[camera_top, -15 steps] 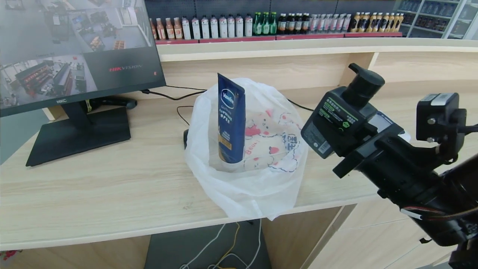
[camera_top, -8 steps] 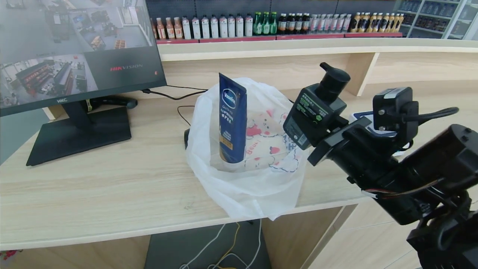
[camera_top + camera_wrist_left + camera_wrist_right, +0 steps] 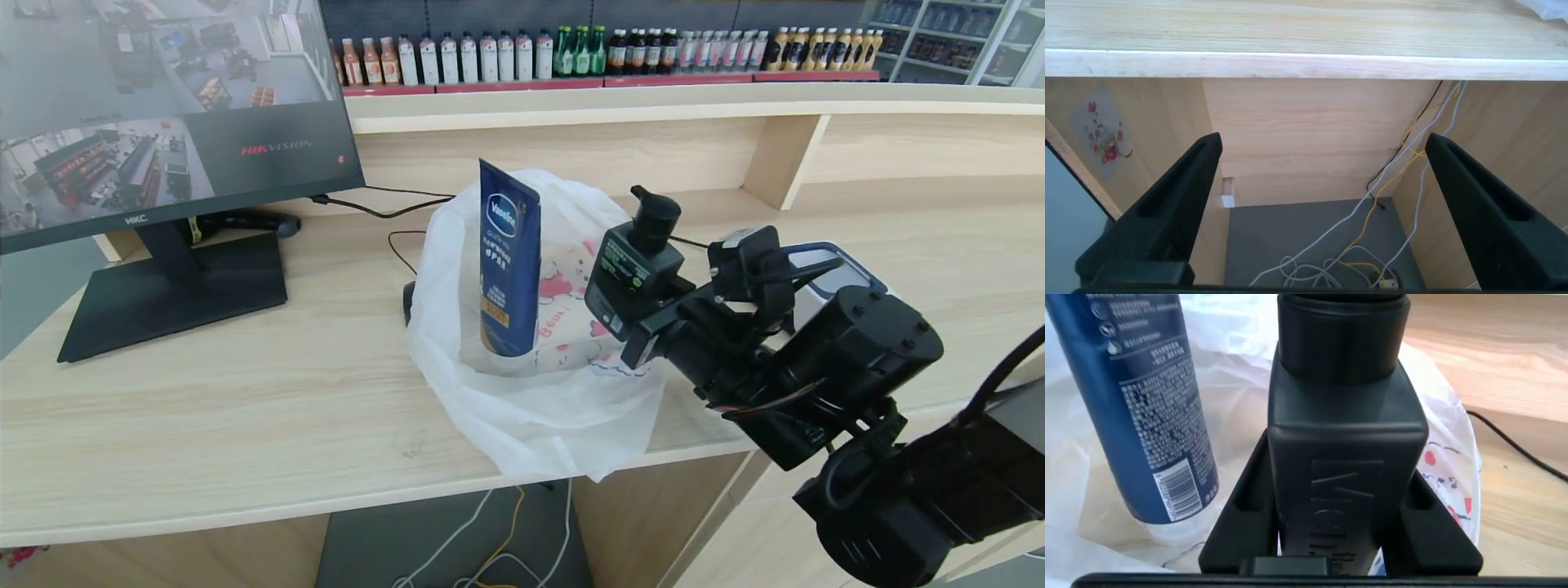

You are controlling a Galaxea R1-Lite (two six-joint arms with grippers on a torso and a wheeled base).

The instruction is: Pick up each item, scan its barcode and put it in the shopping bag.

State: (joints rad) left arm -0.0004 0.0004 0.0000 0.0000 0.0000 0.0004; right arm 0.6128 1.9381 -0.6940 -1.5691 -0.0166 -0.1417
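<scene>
R gripper (image 3: 651, 317) clamps black pump bottle (image 3: 635, 263), label (image 3: 625, 266) w/ barcode (image 3: 602, 314) showing, at shopping bag (image 3: 555, 408) rim beside upright blue tube (image 3: 508, 261); L gripper (image 3: 1323, 145) spread open below counter (image 3: 1290, 33).

You see a light wooden counter (image 3: 204, 408). A big screen (image 3: 163, 106) stands at its far left corner. Behind its back edge, a long shelf (image 3: 522, 86) holds rows of bottles (image 3: 522, 57). Wires (image 3: 565, 523) hang under its near edge.

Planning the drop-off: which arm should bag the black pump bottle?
Right. Its gripper holds the black pump bottle beside the shopping bag rim; the left gripper sits open below the counter edge.
</scene>
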